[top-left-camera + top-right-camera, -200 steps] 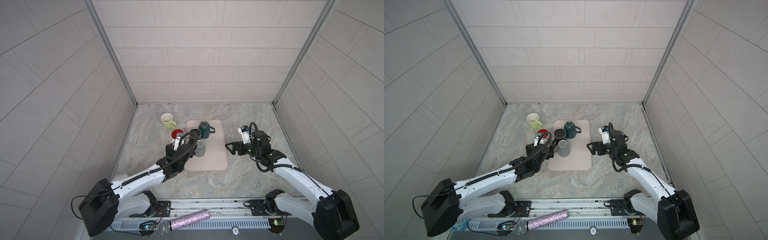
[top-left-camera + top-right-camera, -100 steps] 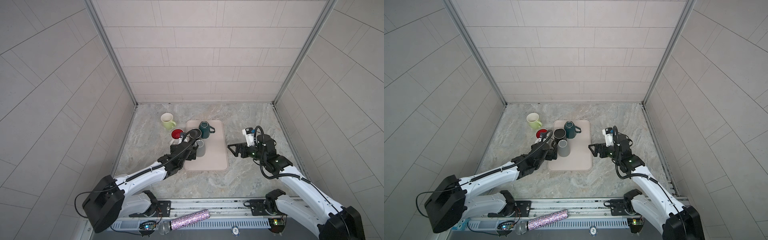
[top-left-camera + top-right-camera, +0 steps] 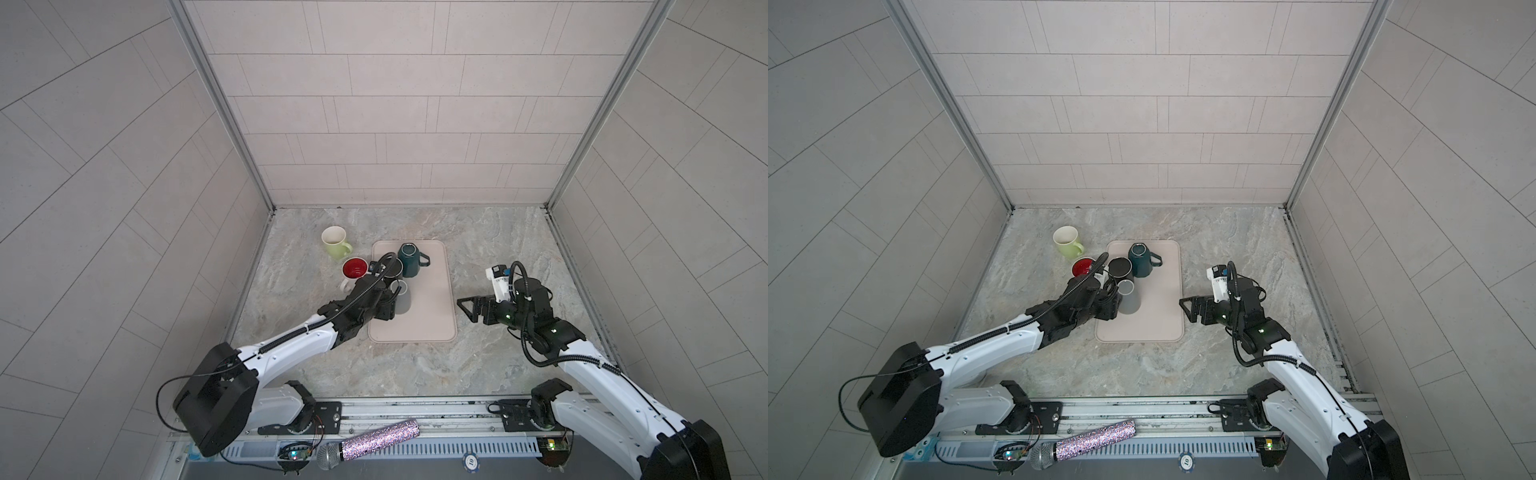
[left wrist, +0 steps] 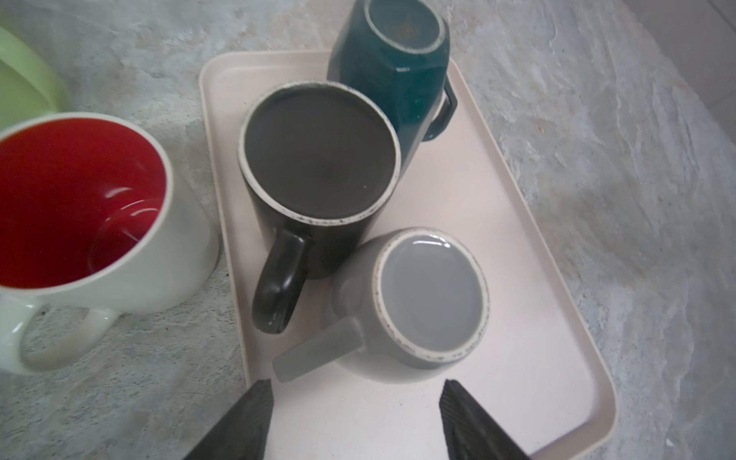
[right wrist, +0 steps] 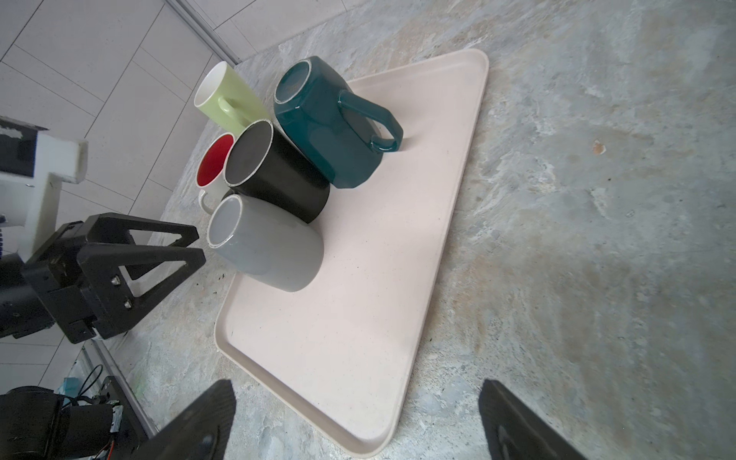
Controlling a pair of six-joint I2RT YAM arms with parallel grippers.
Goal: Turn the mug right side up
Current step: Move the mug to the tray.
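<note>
Grey mug (image 3: pixel 1128 298), inverted on tray (image 3: pixel 1158 320), at 6 o'clock from black mug (image 3: pixel 1120 267). Left end effector (image 4: pixel 356 392), jaws apart, holds nothing; closing may catch the handle (image 4: pixel 318 350), apparently knocking the neighbour.

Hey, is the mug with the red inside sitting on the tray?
No, the red-lined mug stands upright on the stone tabletop, beside the tray.
</note>
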